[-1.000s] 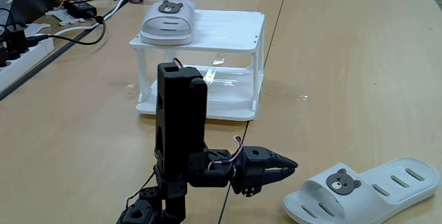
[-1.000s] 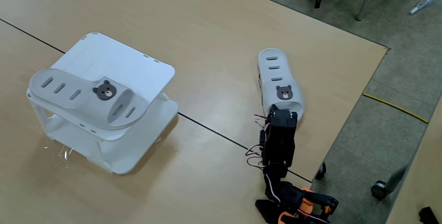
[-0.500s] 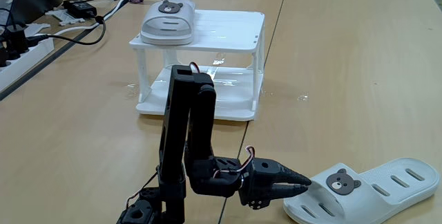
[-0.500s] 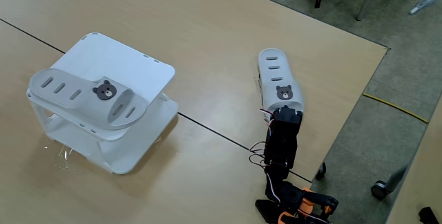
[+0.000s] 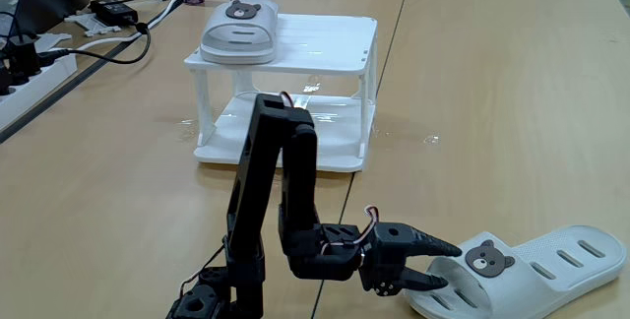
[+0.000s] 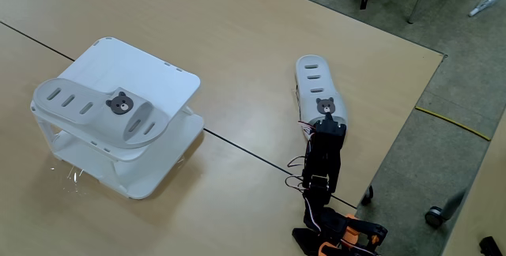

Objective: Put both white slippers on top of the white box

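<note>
Both fixed views showed a pale wooden table (image 5: 492, 93), its far corner littered with cables (image 5: 108, 24); on it stood the white box (image 5: 325, 38) bearing one slipper (image 5: 239, 31) on its top, with grey floor (image 6: 443, 58) beyond the table's edge. The black arm (image 5: 271, 201) was folded low, its forearm dropping steeply toward the tabletop; its gripper (image 5: 441, 265) was parted, jaws spread at the toe end of the other slipper (image 5: 532, 270), which lay flat on the table well apart from the box.
</note>
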Tool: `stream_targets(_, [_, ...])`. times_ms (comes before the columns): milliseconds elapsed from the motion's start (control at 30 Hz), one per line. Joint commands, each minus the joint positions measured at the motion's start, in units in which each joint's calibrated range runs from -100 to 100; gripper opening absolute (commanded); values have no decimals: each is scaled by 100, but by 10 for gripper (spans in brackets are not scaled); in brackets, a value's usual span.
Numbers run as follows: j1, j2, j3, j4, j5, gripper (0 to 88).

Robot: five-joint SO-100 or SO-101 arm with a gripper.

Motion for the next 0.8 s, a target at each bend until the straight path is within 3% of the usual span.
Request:
stream_targets(0, [5, 431, -854, -76, 42, 226])
stream_targets(533, [-209, 2560, -4391, -7, 42, 227])
stream_targets(767, [-258, 2703, -4553, 2, 42, 218])
